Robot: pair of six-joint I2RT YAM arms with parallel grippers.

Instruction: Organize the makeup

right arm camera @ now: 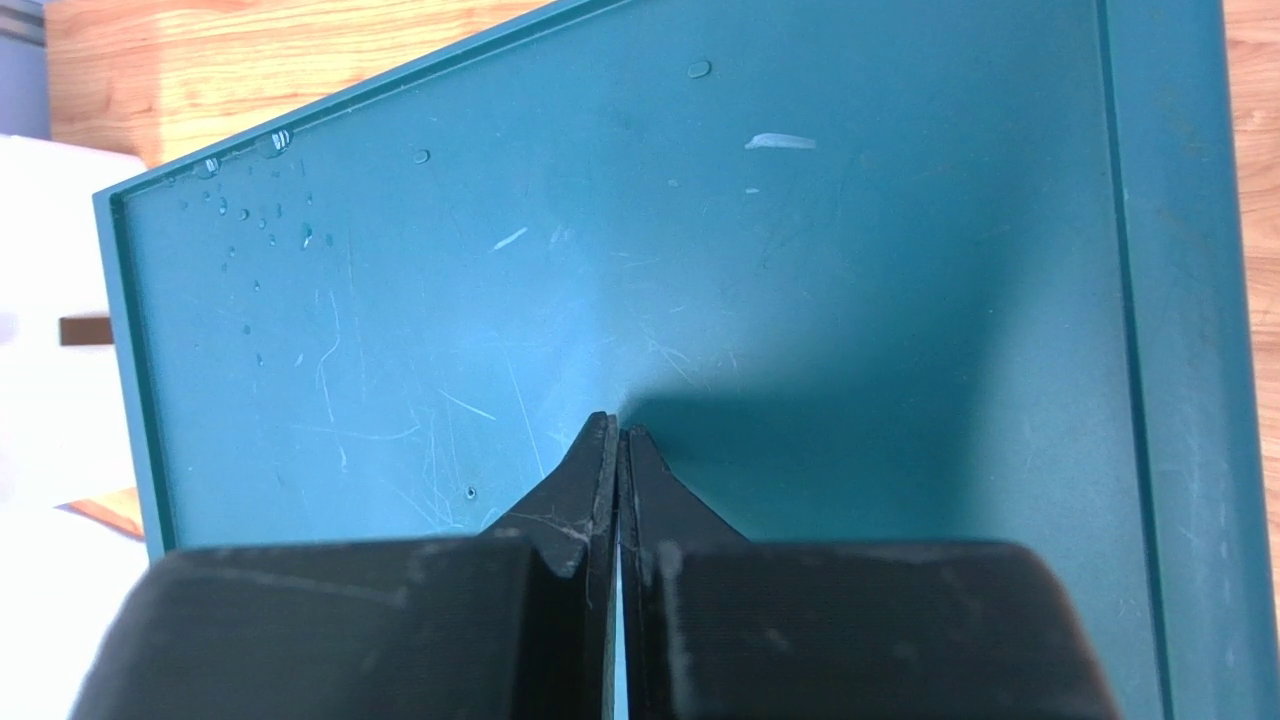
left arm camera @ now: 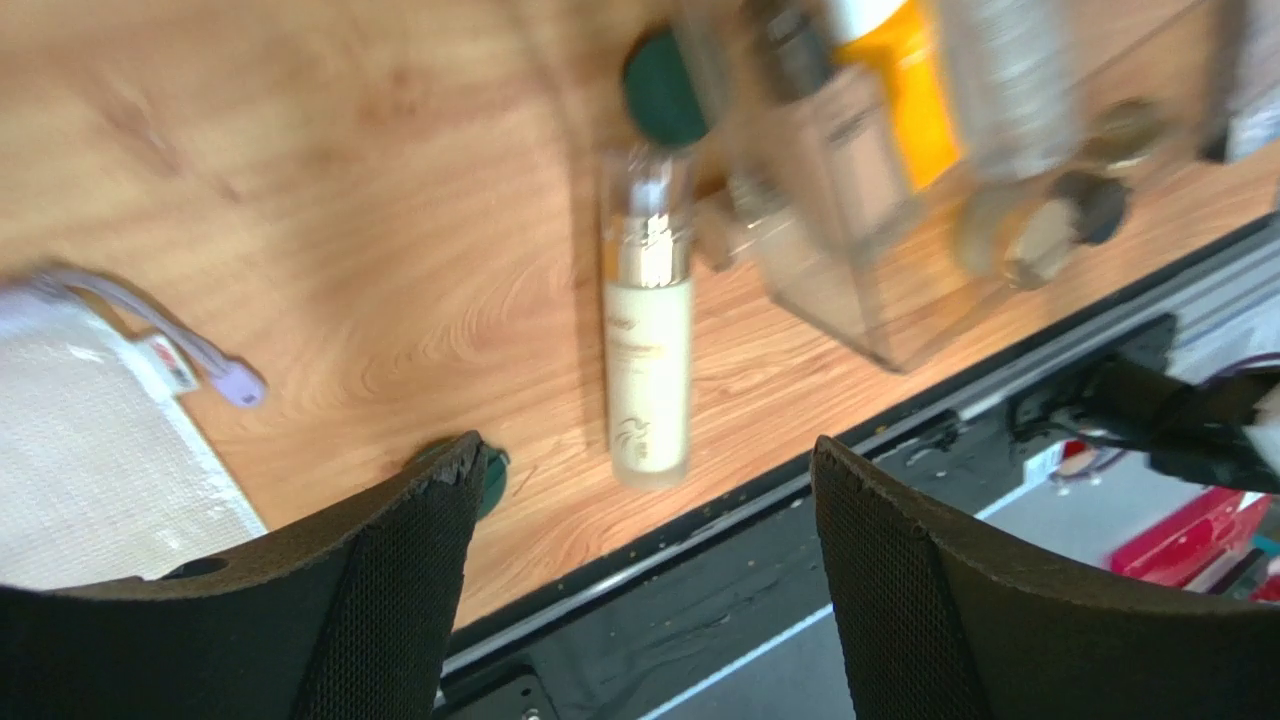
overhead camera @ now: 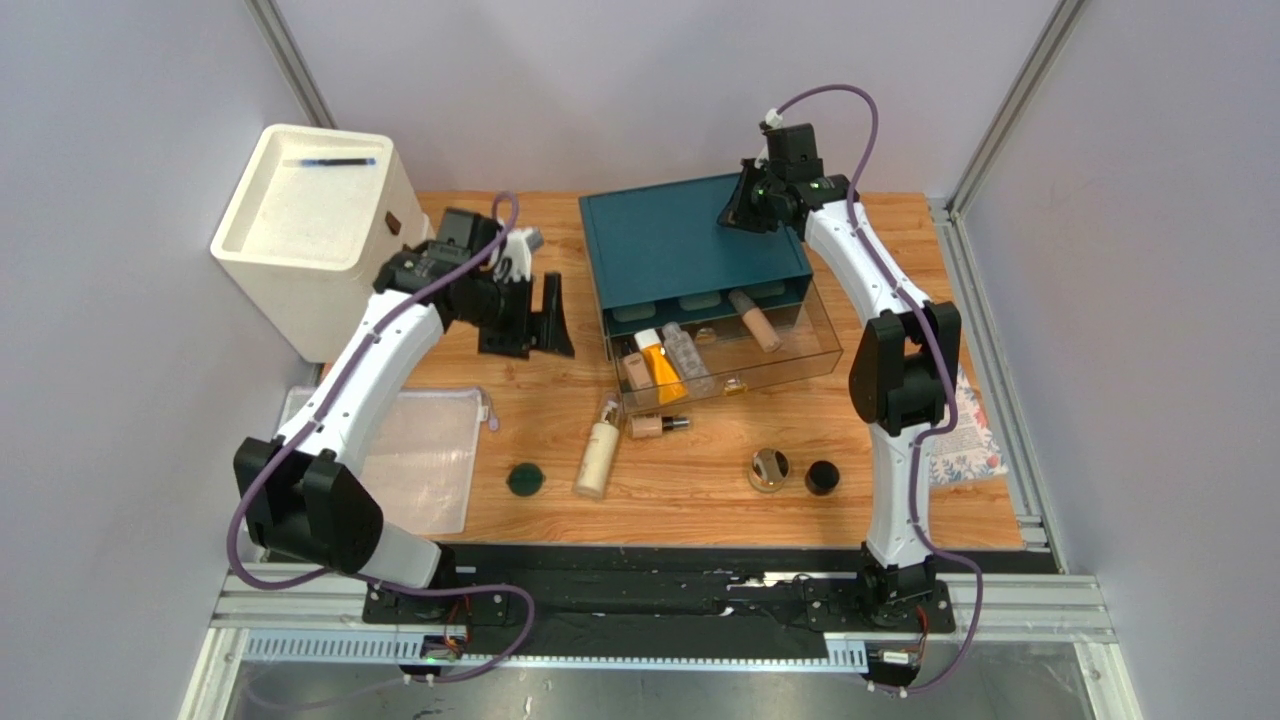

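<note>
Teal box (right arm camera: 842,225): top directly under right tool (right arm camera: 618,428).
Right tool: clenched, empty.
Left tool (left arm camera: 649,450): released, empty.
Cream bottle (left arm camera: 649,360): lying ahead of left tool.

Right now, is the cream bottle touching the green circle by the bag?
Apart. The top view shows bare wood between the cream bottle and green disc.

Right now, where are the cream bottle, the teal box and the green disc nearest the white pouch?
cream bottle (overhead camera: 597,462): top view, middle of its body.
teal box (overhead camera: 676,240): top view, its flat top.
green disc (overhead camera: 525,480): top view, centre of its face.
</note>
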